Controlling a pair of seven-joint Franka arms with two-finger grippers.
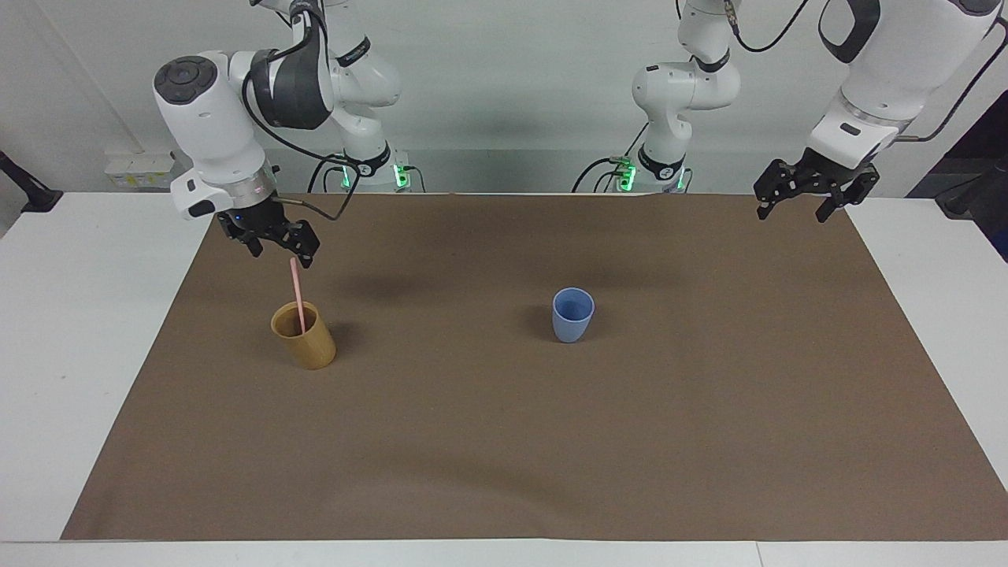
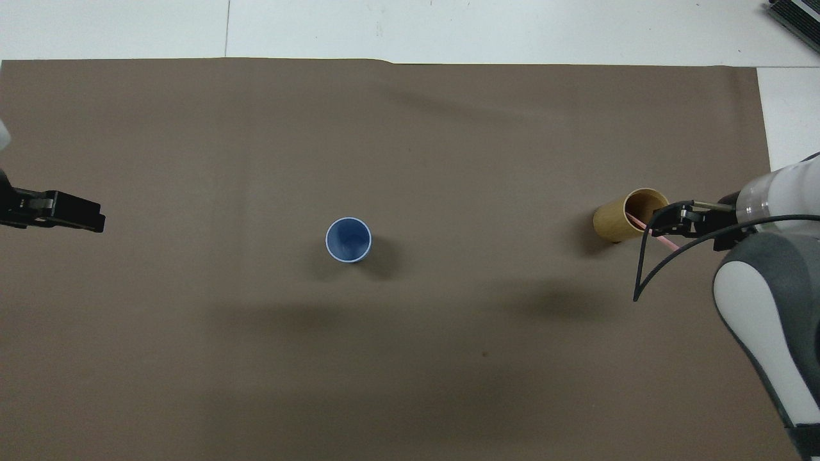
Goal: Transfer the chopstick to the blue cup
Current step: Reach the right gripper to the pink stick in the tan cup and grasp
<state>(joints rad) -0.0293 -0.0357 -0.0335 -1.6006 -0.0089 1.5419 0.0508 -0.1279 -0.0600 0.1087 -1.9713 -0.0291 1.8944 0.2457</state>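
The chopstick [image 1: 297, 293] stands tilted in the brown cup [image 1: 304, 336], at nine o'clock from the blue cup [image 1: 572, 314] in the facing view. The right gripper [image 1: 272, 246] hangs over the chopstick's top, jaws open, gripping nothing. The left gripper [image 1: 803, 197] waits at two o'clock over the desk [image 1: 504, 441], jaws open, empty.

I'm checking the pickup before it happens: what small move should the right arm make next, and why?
Probably a short descent so the open right gripper brackets the chopstick near its top, then closes. The gripper hangs just above the stick's upper end, not gripping it, and the stick stands in the tan cup. The blue cup is empty; the left gripper waits, open, at its end of the table.
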